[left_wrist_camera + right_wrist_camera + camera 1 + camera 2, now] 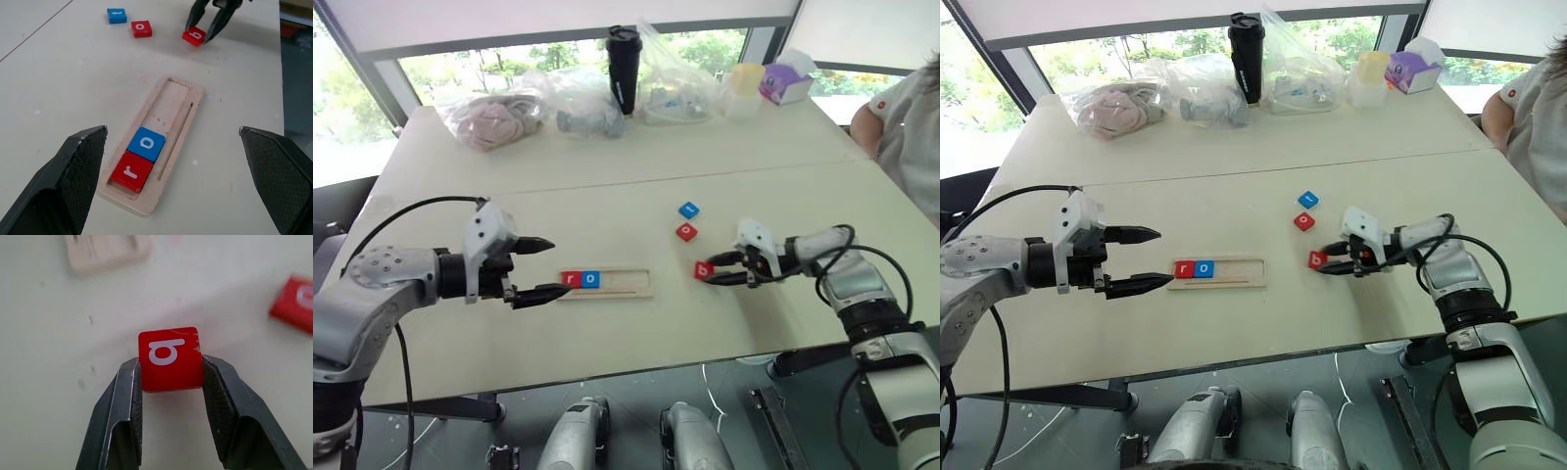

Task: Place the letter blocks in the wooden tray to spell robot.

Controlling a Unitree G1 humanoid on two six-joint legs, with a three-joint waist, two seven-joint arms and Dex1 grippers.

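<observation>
Your right hand (717,271) grips the red "b" block (170,358) between both fingers, just above the pale worktop (607,157). The wooden tray (626,284) lies at nine o'clock from it, with a red "r" block (571,279) and a blue "o" block (590,279) side by side at its left end. Your left hand (540,267) hangs wide open and empty just left of the tray. A red "o" block (686,232) and a blue block (688,210) lie at twelve o'clock from the held block.

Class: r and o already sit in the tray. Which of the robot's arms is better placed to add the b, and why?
Right. The right gripper is already shut on the b block, just off the tray. The left gripper hangs open and empty at the tray's filled end.
</observation>
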